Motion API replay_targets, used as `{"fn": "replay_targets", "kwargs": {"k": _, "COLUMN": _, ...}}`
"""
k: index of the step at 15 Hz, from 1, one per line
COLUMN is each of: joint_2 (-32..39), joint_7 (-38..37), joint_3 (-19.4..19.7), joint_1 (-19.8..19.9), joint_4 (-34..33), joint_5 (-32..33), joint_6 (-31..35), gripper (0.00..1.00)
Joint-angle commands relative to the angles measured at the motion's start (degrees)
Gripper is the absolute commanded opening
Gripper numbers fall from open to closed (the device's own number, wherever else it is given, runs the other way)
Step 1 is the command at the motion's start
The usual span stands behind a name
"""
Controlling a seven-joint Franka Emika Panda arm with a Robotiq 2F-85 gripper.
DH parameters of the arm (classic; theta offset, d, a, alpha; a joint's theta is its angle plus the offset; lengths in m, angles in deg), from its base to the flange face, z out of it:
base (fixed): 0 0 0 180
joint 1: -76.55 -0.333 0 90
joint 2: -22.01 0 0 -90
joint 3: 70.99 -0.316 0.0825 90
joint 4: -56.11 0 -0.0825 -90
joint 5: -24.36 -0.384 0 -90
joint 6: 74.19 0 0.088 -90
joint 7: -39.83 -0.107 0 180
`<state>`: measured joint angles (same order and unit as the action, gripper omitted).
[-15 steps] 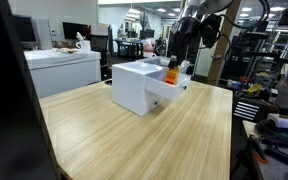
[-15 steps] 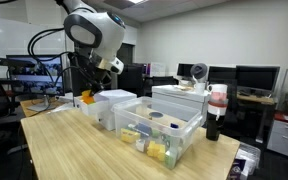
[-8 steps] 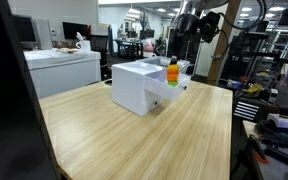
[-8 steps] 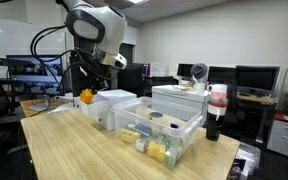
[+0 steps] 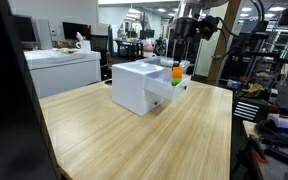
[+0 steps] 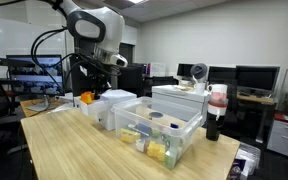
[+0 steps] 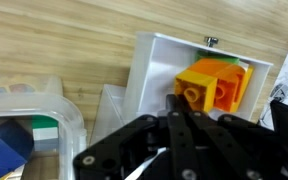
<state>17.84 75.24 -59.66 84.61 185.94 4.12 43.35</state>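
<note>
End effector (image 7: 174, 108) is down with its fingers pressed fully together, gripping nothing, beside the orange block (image 7: 212, 88), which is lying in the open white drawer (image 7: 154, 58) on the surface (image 5: 134, 140).

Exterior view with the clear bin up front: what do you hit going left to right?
Orange plastic block → white box → clear plastic bin of small items → dark bottle with a reddish cap → black monitor.
</note>
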Motion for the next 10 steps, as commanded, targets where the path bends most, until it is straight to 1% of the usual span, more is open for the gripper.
{"fn": "replay_targets", "kwargs": {"k": 1, "joint_2": -0.5, "joint_7": -2.2, "joint_3": -0.7, "joint_1": 0.1, "joint_4": 1.2, "joint_5": 3.7, "joint_6": 2.7, "gripper": 0.31}}
{"fn": "replay_targets", "kwargs": {"k": 4, "joint_2": -0.7, "joint_7": -2.9, "joint_3": -0.8, "joint_1": 0.0, "joint_4": 1.6, "joint_5": 5.7, "joint_6": 4.6, "gripper": 0.51}}
{"fn": "replay_targets", "kwargs": {"k": 10, "joint_2": -1.2, "joint_7": -5.0, "joint_3": -1.2, "joint_1": -0.1, "joint_4": 1.9, "joint_5": 6.7, "joint_6": 8.0, "gripper": 0.90}}
